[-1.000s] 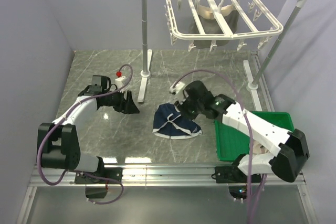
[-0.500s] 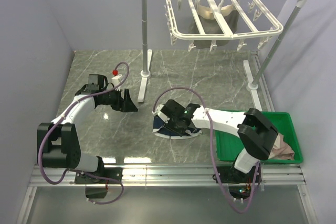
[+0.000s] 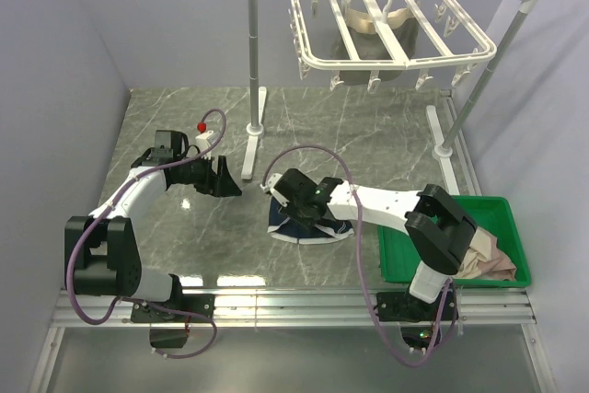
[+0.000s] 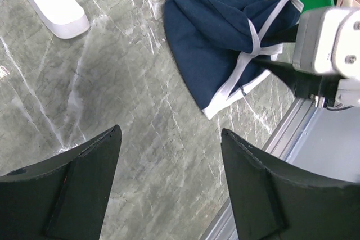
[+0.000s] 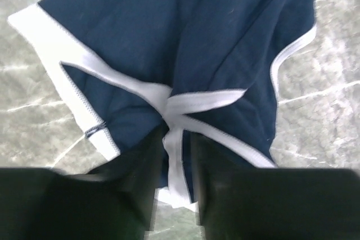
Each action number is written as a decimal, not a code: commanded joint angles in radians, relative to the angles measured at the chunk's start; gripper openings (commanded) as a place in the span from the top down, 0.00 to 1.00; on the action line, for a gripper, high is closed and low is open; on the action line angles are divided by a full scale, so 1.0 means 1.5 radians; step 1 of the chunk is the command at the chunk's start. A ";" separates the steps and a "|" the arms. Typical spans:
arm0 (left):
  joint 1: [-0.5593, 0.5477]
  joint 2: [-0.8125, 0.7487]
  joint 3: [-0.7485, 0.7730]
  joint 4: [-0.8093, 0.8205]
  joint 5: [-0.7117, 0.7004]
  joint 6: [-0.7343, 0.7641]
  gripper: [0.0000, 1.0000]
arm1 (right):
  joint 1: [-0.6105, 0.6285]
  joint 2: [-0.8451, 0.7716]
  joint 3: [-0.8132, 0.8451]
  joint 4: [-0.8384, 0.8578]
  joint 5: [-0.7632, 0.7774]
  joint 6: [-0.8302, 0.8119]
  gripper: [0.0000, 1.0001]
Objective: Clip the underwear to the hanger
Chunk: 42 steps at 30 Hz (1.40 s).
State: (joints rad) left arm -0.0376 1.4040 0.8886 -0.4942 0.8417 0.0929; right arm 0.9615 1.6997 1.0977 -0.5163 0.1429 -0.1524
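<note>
1. Navy cloth with white piping, the underwear [image 3: 293, 225] lies crumpled on the grey marbled counter [image 3: 166, 236], on the near side of the pole stand [image 3: 250, 62] and just right of its left foot.
2. The right gripper [image 5: 177, 139] presses down on the underwear, its jaws slightly parted and closing over the white piping where the bands cross.
3. The left gripper [image 4: 169, 184] hangs left of the pole stand's left foot, jaws released and spread wide, holding nothing.
4. The hanger [image 3: 390, 28] hangs by its hook from the pole stand's crossbar.
5. A green tray [image 3: 497, 213] sits near the pole stand's right foot, with a beige cloth [image 3: 488, 262] inside.
</note>
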 commanded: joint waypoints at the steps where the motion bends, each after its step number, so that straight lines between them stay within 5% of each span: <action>1: 0.004 -0.018 0.008 0.009 0.016 0.016 0.23 | -0.019 0.019 0.042 0.025 0.019 0.017 0.69; 5: 0.004 -0.028 0.001 0.010 0.018 0.026 0.24 | -0.046 0.009 0.064 -0.001 0.002 0.011 1.00; 17: -0.054 -0.058 -0.014 0.022 -0.006 0.055 0.25 | -0.148 -0.179 0.148 -0.032 -0.171 0.066 1.00; 24: -0.099 -0.065 -0.047 0.094 -0.005 -0.009 0.22 | -0.244 -0.231 0.131 -0.005 -0.245 0.196 1.00; 33: -0.254 -0.080 -0.068 0.203 -0.113 -0.033 0.21 | -0.417 -0.218 0.057 0.032 -0.257 0.315 1.00; 42: -0.461 -0.034 -0.059 0.296 -0.308 0.054 0.25 | -0.430 -0.227 0.005 0.050 -0.272 0.323 1.00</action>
State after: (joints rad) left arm -0.6739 1.3338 0.7887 -0.1421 0.5034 0.0959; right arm 0.3145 1.3865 1.1225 -0.4896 -0.2493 0.3183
